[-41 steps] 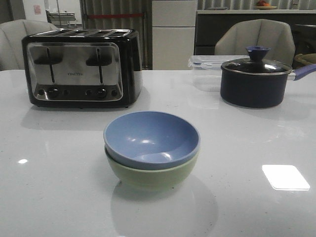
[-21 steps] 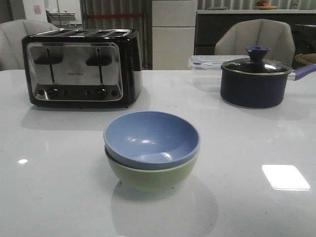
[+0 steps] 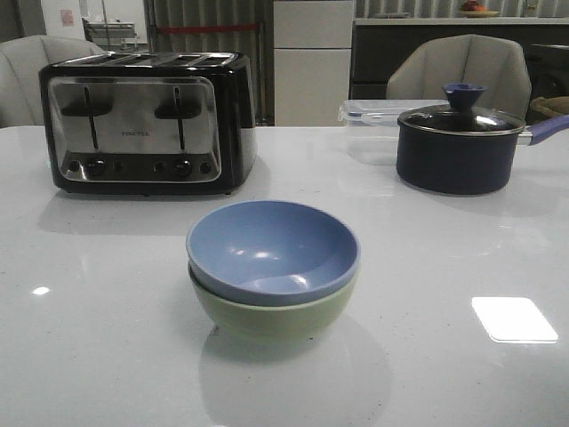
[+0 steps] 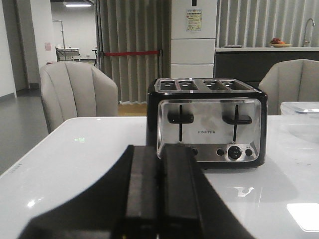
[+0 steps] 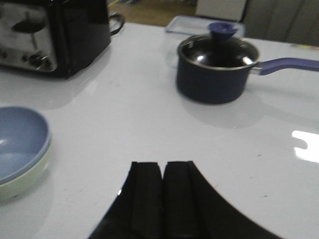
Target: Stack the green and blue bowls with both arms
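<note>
White table (image 3: 107,356): your blue bowl (image 3: 271,251) sits nested in the green bowl (image 3: 271,318), near centre. Toaster (image 3: 147,120) far left, navy pot (image 3: 458,147) far right. Left gripper (image 4: 159,194) and right gripper (image 5: 162,199) both pressed closed, holding nothing.

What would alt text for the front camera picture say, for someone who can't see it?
A dusty blue round bowl sits nested inside a pale sage green bowl at the centre of a glossy white table. Behind stand a black and steel four-slot toaster at left and a dark navy pot with a glass lid at right; no robot arm shows.
</note>
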`<state>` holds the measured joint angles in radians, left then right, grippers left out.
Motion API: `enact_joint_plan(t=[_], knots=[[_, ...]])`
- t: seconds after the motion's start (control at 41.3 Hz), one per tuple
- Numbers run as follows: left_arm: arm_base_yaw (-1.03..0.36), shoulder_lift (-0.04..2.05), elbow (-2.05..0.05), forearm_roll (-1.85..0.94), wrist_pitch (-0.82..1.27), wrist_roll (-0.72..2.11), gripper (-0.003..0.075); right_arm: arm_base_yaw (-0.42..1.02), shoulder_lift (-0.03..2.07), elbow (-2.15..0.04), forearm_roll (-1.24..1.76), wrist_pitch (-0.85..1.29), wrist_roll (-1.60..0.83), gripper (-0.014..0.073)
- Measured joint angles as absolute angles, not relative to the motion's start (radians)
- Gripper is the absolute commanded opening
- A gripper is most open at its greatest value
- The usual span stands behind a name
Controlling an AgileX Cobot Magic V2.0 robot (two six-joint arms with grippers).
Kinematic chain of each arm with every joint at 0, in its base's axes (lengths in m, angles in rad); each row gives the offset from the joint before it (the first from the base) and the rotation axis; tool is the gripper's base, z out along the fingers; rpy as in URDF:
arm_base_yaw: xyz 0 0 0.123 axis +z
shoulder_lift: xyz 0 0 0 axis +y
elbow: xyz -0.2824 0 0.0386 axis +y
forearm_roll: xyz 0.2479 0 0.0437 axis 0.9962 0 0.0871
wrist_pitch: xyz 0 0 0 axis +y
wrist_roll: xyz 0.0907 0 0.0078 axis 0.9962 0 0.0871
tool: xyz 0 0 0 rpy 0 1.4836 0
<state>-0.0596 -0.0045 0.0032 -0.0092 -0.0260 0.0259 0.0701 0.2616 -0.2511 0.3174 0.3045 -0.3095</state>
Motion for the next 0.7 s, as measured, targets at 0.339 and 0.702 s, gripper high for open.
enact_joint_plan(t=[0.339,0.702], knots=[[-0.06,-0.005,0.003,-0.009,-0.026,0.026,0.0093,-0.029,-0.004,-0.011,0.317,0.179,-0.31,0.0057],[-0.06,-0.005,0.003,-0.009,-0.026,0.026,0.0093,-0.039,-0.01,0.028,0.317,0.117,-0.31,0.0057]])
